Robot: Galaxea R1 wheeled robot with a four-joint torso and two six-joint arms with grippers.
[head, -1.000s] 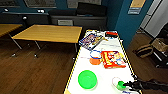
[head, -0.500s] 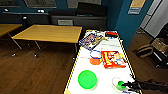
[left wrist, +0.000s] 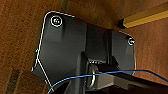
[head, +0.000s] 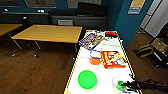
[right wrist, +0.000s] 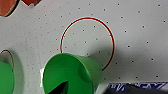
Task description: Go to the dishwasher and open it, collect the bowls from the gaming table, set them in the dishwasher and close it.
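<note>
Nothing moved; right end effector (head: 124, 85) at small green bowl (head: 120, 85), tilted.

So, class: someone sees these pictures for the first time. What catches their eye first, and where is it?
The wide bright green bowl stands out on the near end of the white gaming table. Beside it, at the table's right edge, the right claw is at the small green bowl. Further along sit an orange bowl and colourful game boxes.

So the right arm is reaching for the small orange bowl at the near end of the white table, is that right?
Not quite: the bowl at the right gripper is small and green, as the head view shows. The orange bowl sits farther up the gaming table.
</note>
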